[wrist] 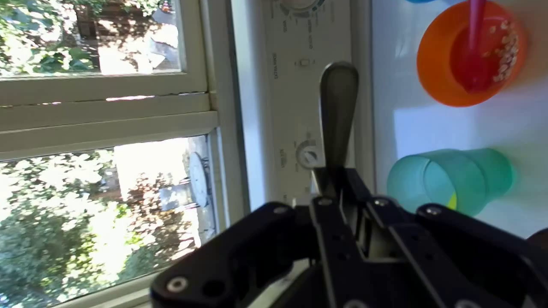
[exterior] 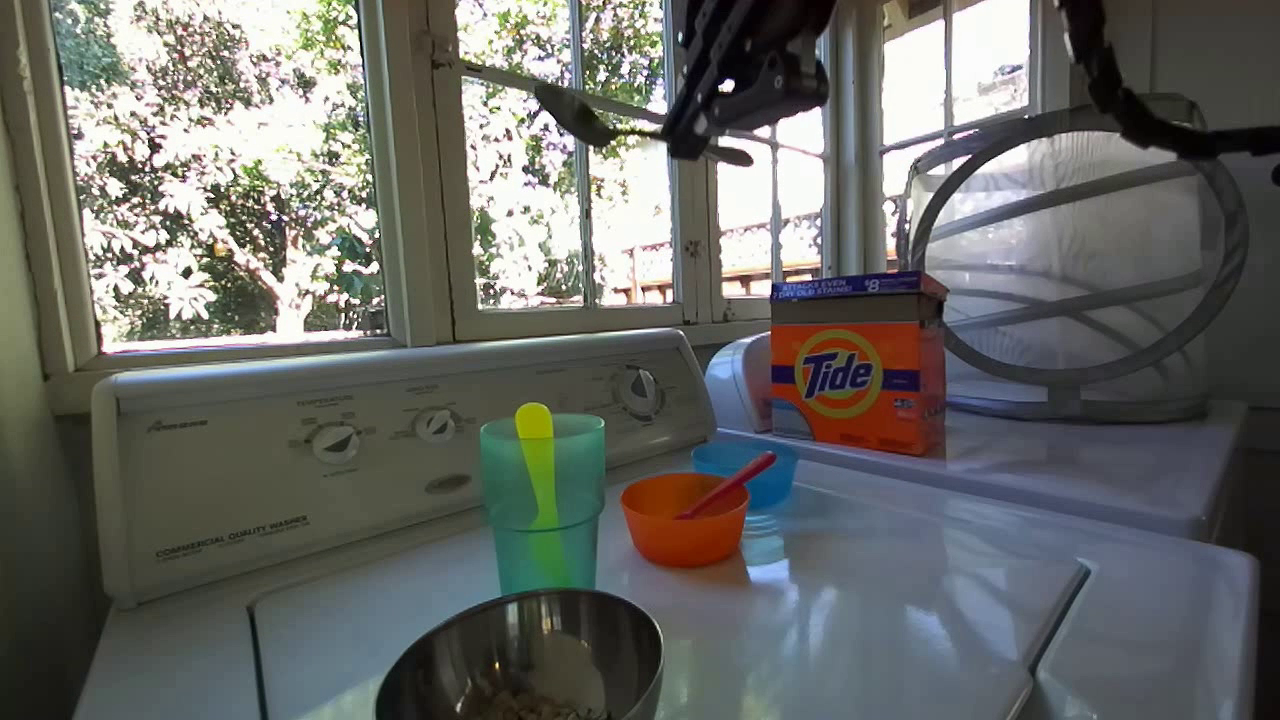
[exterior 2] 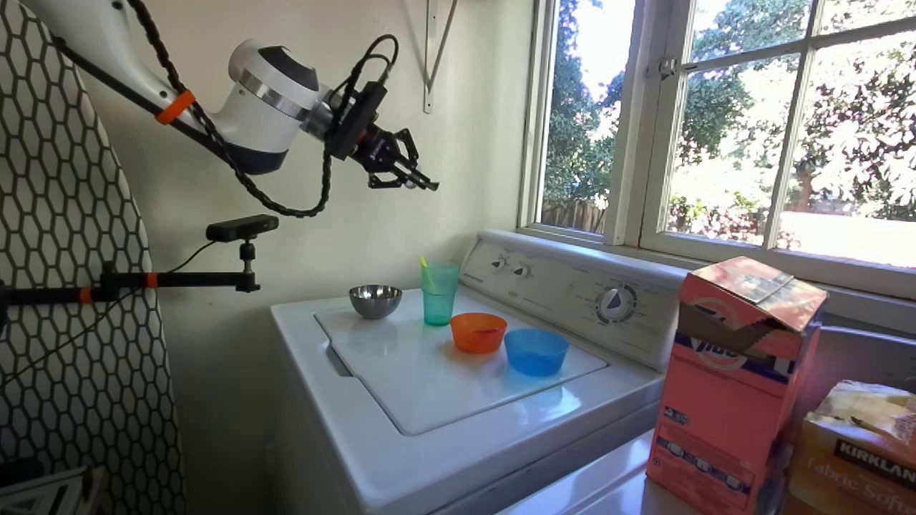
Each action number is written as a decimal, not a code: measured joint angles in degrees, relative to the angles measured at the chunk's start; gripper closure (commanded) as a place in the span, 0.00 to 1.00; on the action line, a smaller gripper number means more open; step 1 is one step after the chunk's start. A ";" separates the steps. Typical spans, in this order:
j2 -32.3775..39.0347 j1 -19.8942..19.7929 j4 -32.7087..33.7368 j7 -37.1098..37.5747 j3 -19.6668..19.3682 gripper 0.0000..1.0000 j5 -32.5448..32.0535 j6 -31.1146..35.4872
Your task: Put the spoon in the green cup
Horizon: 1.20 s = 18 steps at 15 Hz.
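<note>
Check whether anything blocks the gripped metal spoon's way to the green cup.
Nothing visible stands between the metal spoon, held high in the gripper, and the green cup. A yellow utensil in the cup pokes above its rim, though, and might crowd the opening.

Partly covered, cropped, too small.
Cannot trace the middle of the slim grey metal spoon (exterior: pixel 575 115), covered by the black gripper (wrist: pixel 337 172). Cannot see, in an exterior view, the foot of the translucent teal-green plastic tumbler (exterior: pixel 575 500), behind the round steel bowl (exterior: pixel 450 650), itself cut off below, near the wall-side edge of the white washer top (exterior 2: pixel 429 386). Cannot identify the pale bits (wrist: pixel 507 55) in the orange plastic bowl (wrist: pixel 434 64).
</note>
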 measured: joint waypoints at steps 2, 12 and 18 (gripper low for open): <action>4.19 5.64 0.48 -4.81 -4.95 0.97 -0.16 -4.51; 15.23 17.00 8.01 -15.91 -14.37 0.97 -0.06 -14.43; 17.77 20.39 12.92 -18.73 -15.54 0.97 -8.37 -21.72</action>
